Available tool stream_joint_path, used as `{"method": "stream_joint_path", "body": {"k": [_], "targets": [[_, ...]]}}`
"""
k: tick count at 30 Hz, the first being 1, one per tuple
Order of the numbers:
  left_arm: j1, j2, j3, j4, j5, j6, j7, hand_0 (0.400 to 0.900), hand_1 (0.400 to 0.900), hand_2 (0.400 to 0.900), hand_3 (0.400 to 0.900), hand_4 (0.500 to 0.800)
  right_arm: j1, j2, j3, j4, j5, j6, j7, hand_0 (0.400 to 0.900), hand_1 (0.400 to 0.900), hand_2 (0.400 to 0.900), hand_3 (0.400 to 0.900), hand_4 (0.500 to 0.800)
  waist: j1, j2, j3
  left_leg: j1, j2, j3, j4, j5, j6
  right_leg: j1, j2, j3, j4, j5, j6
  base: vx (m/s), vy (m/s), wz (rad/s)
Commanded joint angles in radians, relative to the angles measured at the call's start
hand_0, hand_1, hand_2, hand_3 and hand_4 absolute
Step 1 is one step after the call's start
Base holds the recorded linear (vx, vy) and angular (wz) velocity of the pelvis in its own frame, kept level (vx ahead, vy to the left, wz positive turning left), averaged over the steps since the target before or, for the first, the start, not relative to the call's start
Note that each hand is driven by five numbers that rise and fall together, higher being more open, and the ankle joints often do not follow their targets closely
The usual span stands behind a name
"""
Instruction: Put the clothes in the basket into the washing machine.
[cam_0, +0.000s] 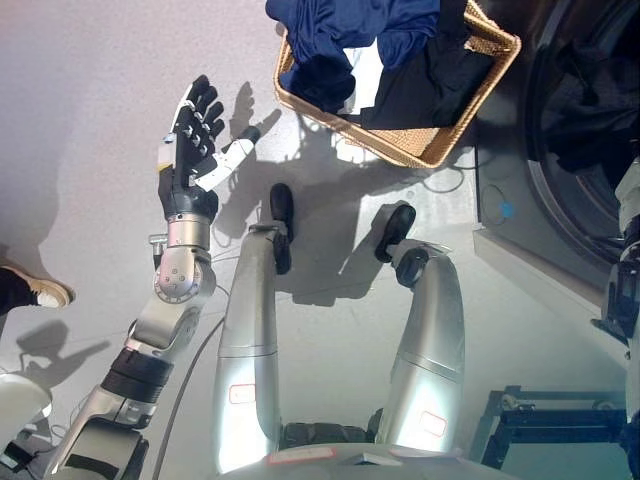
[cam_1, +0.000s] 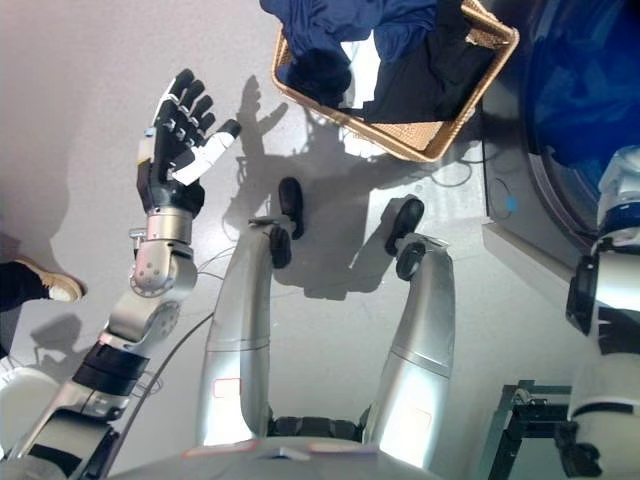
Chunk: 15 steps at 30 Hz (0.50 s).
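A wicker basket (cam_0: 425, 148) stands on the floor at the top centre. It holds dark blue clothes (cam_0: 340, 30) and a black garment (cam_0: 425, 85), with a bit of white showing between them. To its right is the washing machine (cam_0: 500, 200), whose round opening (cam_0: 590, 110) shows dark cloth inside. My left hand (cam_0: 192, 140) is raised over the floor left of the basket, fingers spread and open, holding nothing. Only my right forearm (cam_1: 610, 300) shows at the right edge by the machine; its hand is out of view.
A person's shoe (cam_0: 40, 290) rests on the floor at the left edge. A dark metal frame (cam_0: 540, 430) stands at the lower right, below the washing machine. Grey floor lies between my left hand and the basket.
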Motion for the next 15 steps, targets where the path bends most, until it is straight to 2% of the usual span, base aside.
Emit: {"method": "stream_joint_path", "body": {"k": [1, 7, 13, 14, 15], "targets": [[0.055, -0.032, -0.017, -0.055, 0.010, -0.081, -0.001, 0.900, 0.900, 0.900, 0.900, 0.800, 0.036, -0.115, 0.092, 0.029, 0.054, -0.035, -0.091, 0.400, 0.400, 0.400, 0.400, 0.500, 0.007, 0.074, -0.168, -0.062, -0.006, -0.110, 0.056, -0.087, -0.042, -0.114, 0.035, -0.010, 0.050, 0.008, 0.032, 0.03, -0.028, 0.08], [0.080, 0.014, -0.041, -0.118, 0.004, -0.092, -0.022, 0.900, 0.900, 0.900, 0.900, 0.800, -0.104, -0.194, 0.224, 0.072, 0.028, -0.005, -0.100, 0.400, 0.400, 0.400, 0.400, 0.500, 0.035, 0.115, -0.161, -0.095, -0.009, -0.098, 0.074, -0.085, -0.046, -0.167, 0.021, 0.021, 0.099, -0.006, 0.032, 0.02, -0.016, 0.06], [0.092, 0.022, -0.056, -0.126, -0.005, -0.100, -0.021, 0.900, 0.900, 0.900, 0.900, 0.800, -0.140, -0.230, 0.299, 0.064, -0.051, 0.025, -0.143, 0.400, 0.400, 0.400, 0.400, 0.500, 0.035, 0.132, -0.168, -0.116, -0.016, -0.096, 0.097, -0.088, -0.056, -0.196, 0.014, 0.034, 0.138, -0.030, 0.024, 0.04, -0.025, 0.07], [0.090, 0.023, -0.056, -0.124, -0.005, -0.099, -0.024, 0.900, 0.900, 0.900, 0.900, 0.800, -0.134, -0.237, 0.295, 0.067, -0.053, 0.022, -0.134, 0.527, 0.527, 0.527, 0.527, 0.576, 0.031, 0.134, -0.170, -0.119, -0.016, -0.096, 0.100, -0.090, -0.057, -0.200, 0.013, 0.036, 0.147, -0.034, 0.024, 0.04, -0.035, 0.09], [0.092, 0.025, -0.061, -0.129, -0.008, -0.102, -0.026, 0.900, 0.900, 0.900, 0.900, 0.800, -0.127, -0.233, 0.298, 0.064, -0.061, 0.025, -0.132, 0.725, 0.725, 0.725, 0.725, 0.695, 0.031, 0.134, -0.175, -0.122, -0.018, -0.098, 0.102, -0.090, -0.060, -0.202, 0.013, 0.037, 0.152, -0.037, 0.023, 0.04, -0.035, 0.09]]}}
